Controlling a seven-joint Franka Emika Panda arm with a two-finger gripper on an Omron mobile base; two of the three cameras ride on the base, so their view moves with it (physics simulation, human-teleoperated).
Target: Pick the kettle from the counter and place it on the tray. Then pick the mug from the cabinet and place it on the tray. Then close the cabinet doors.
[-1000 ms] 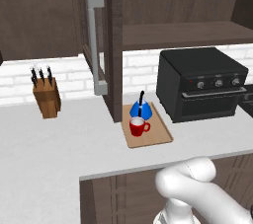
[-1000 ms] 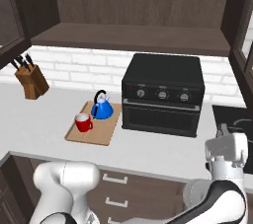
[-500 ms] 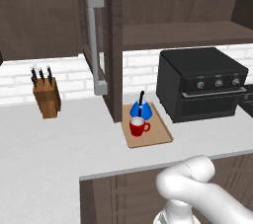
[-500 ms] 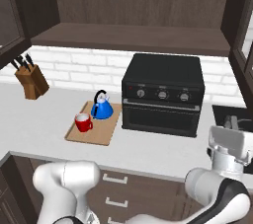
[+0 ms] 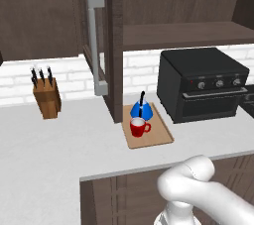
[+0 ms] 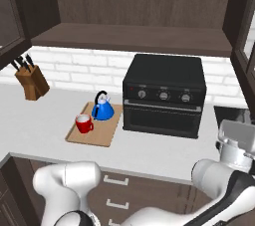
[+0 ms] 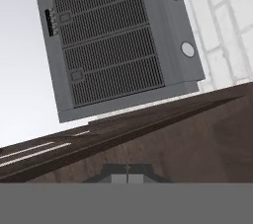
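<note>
1. While the white arm's two-finger gripper (image 7: 127,177) sits with its dark fingertips pressed together on nothing, the hand view looks along dark wood toward a grey vented panel.
2. On the pale grey-white counter (image 5: 59,149) lies the light-tan wooden tray (image 5: 155,137).
3. The squat bright blue kettle (image 6: 102,109) stands at the tray's 12 o'clock end, the glossy red mug (image 6: 83,123) near its 7 o'clock (both upright).
4. At the tray's 3 o'clock stands a black countertop oven (image 6: 164,95).
5. The dark brown cabinet door (image 5: 99,40) stands open.
</note>
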